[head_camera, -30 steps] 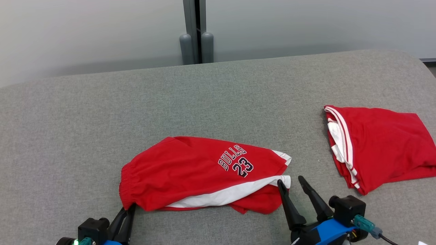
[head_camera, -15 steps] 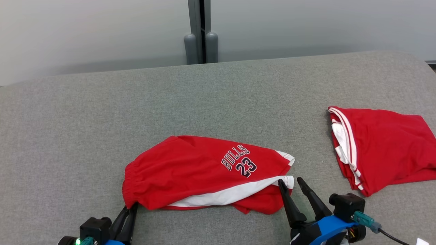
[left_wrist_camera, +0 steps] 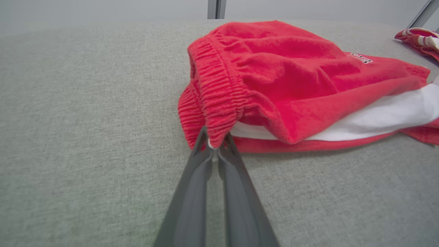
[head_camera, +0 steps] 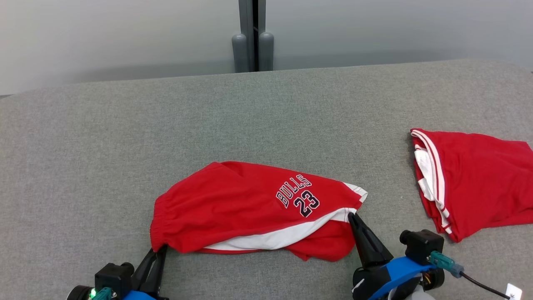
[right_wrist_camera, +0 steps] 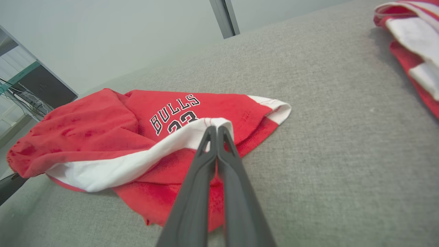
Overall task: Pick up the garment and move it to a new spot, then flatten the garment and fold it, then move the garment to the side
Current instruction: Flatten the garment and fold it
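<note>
Head view: a pair of red shorts (head_camera: 233, 204) printed "BULLS 23" lies on the grey padded surface (head_camera: 125, 125), straight out from the grey post (head_camera: 252, 37) at the far edge and on the robot's side of it. The shorts lie crumpled rather than flat, with a white side panel showing along the near edge and the elastic waistband to the post's left. The left gripper (head_camera: 160, 250) sits at the waistband's near corner, left of the post line. In the left wrist view, the left gripper (left_wrist_camera: 216, 142) has its jaws closed tight, pinching a fold of gathered elastic on the shorts (left_wrist_camera: 291, 75). The right gripper (head_camera: 353, 216) meets the leg end of the shorts, right of the post line. In the right wrist view, the right gripper (right_wrist_camera: 216, 128) has its jaws pressed together on the white hem of the shorts (right_wrist_camera: 103, 137). A second red garment (head_camera: 479, 183) with white stripes lies folded on the surface far to the post's right, well apart from the shorts.
</note>
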`<state>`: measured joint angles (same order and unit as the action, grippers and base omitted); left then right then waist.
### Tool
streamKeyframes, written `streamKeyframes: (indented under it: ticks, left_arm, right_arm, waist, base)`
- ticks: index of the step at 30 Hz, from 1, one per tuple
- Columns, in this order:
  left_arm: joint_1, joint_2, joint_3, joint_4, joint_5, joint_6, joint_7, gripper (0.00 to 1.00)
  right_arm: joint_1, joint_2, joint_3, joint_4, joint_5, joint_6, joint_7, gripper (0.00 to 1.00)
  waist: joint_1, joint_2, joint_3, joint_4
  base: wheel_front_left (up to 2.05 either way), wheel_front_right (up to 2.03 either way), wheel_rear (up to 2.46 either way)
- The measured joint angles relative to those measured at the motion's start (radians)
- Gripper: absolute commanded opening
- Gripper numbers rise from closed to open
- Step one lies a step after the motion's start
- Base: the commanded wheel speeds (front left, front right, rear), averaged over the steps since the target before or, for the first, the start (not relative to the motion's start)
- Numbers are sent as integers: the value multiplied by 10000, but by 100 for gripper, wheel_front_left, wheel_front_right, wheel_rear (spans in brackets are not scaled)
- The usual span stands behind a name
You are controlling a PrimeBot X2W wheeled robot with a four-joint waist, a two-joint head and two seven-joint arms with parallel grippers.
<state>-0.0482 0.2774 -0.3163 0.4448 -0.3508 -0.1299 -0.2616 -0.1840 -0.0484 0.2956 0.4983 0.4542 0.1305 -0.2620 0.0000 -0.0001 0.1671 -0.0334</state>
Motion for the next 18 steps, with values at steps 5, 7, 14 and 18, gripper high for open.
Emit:
streamKeyframes:
  ticks: [5, 7, 14, 18]
  left_arm:
    - [-172, 0, -35, -548, -75, 0, 0, 0]
    - [-357, -12, -21, -1032, -148, 0, -2, 0]
    - [-1195, 155, 104, -2715, -410, 0, 0, 0]
    - [-1885, 499, 134, -3555, -706, 0, 0, 0]
  right_arm:
    - [-105, -2, -270, -529, -176, 0, -2, 0]
    - [-113, 2, -500, -838, -236, 0, 0, 0]
    - [-482, 0, -1327, -2017, -504, 0, -2, 0]
    - [-944, 2, -1685, -2646, -648, 0, -2, 0]
  waist:
    - [0, 0, -34, 15]
    - [1, 0, -137, 58]
    - [-1, 0, -680, 184]
    - [-1, 0, -939, 206]
  base:
    - [0, 0, 0]
    - [0, 0, 0]
    - [0, 0, 0]
    - [0, 0, 0]
